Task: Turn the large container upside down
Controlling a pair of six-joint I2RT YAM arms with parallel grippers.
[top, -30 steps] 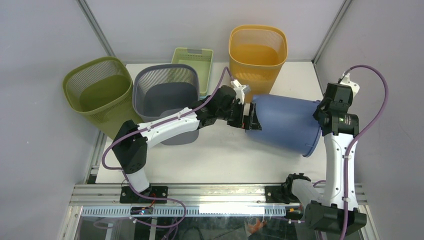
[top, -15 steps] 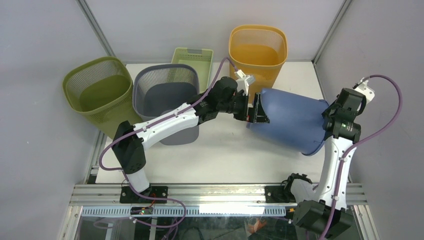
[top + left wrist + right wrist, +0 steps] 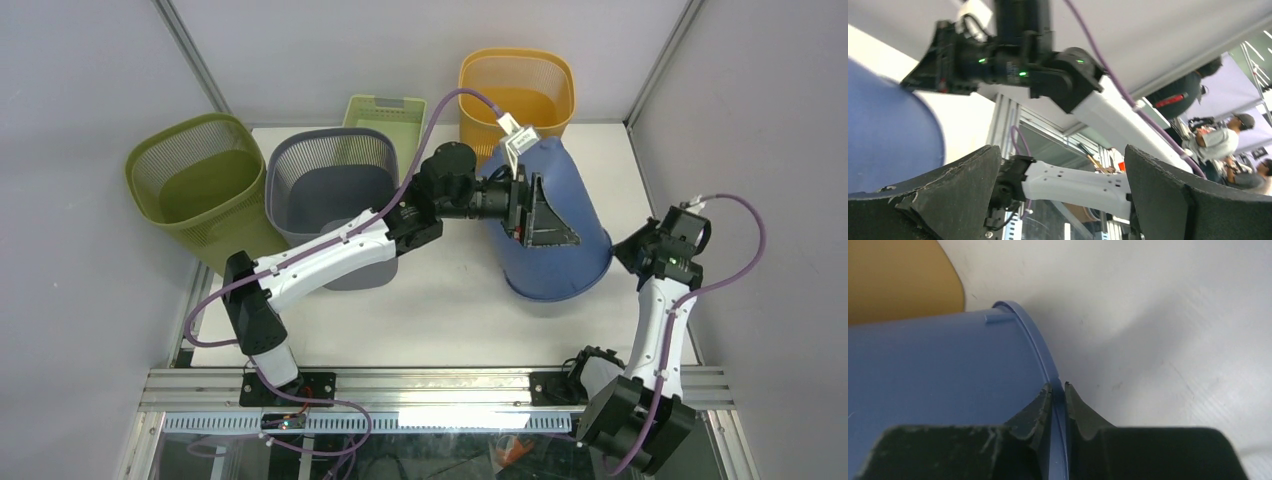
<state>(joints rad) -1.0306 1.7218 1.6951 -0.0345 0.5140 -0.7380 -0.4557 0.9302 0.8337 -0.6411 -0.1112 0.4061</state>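
Container: the large blue plastic container (image 3: 562, 262) is tilted right of centre over the white surface (image 3: 450, 310), mouth towards the front and closed base towards the back. It is just near of the orange mesh basket (image 3: 515, 95). Its rim does not lie flat all round.
Left claw: the left claw (image 3: 545, 215) is spread wide against the container's upper side, close to the base. In the wrist view one dark finger (image 3: 923, 200) lies beside the blue wall and the other stands well clear of it.
Right claw: the right claw (image 3: 1058, 387) is low at the container's right edge, its two fingers pinching the thin rim between them.
Far row: an olive-green mesh basket (image 3: 195, 180) stands at the left, with a grey mesh basket (image 3: 330, 180) just beside it. A pale green slotted crate (image 3: 385, 110) stands behind the grey one.
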